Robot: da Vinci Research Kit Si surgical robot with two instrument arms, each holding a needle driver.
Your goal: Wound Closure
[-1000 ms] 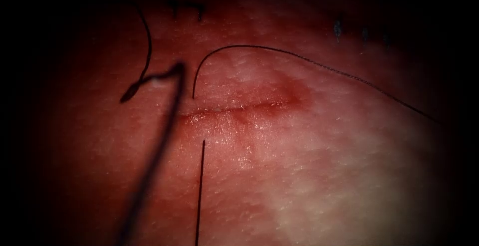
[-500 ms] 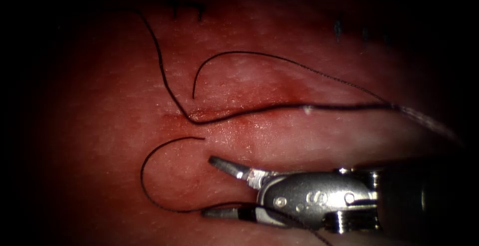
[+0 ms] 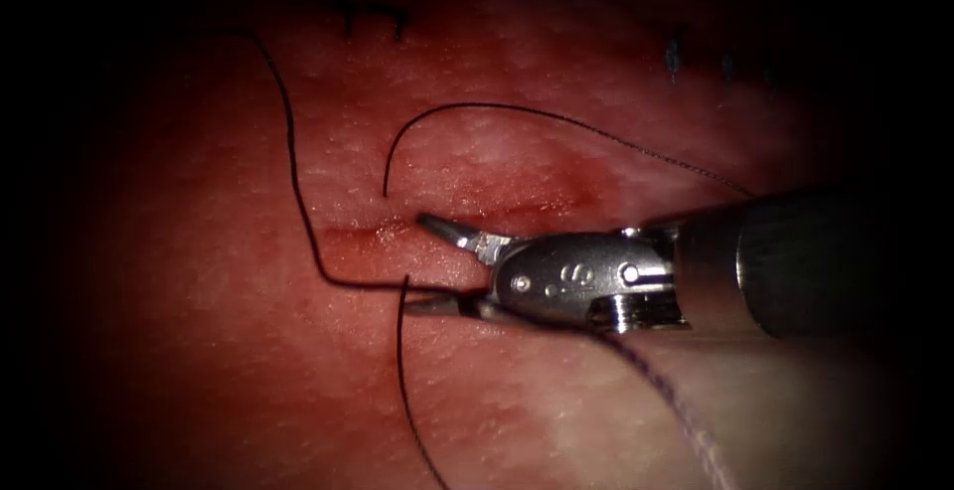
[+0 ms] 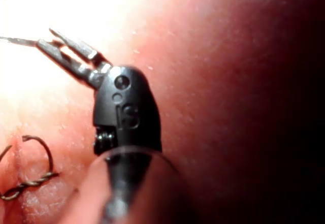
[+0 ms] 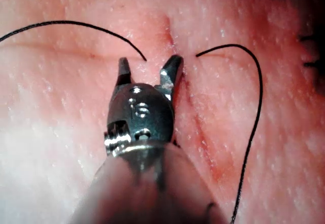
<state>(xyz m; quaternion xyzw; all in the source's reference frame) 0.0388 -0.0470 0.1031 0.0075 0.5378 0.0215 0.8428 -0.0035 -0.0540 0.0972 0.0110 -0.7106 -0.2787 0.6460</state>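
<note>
L tool [image 4: 63, 49]: jaws slightly apart w/ thread [image 4: 18, 41] at the tips, we think held, hard to tell in glare | thread [image 3: 298, 192] runs down tissue [image 3: 199, 301] L of cut [image 3: 517, 214] | R tool [image 3: 425, 263]: we see jaws apart over cut's L end, holding nothing.

Place: surgical practice bench | Evidence: tissue [image 3: 616, 391] with cut [image 3: 437, 224], thread [image 3: 288, 142]

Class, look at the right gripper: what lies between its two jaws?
Bare tissue, seen in the endoscope and right wrist views. The right gripper is open, holding nothing; thread runs just past its tips.
</note>
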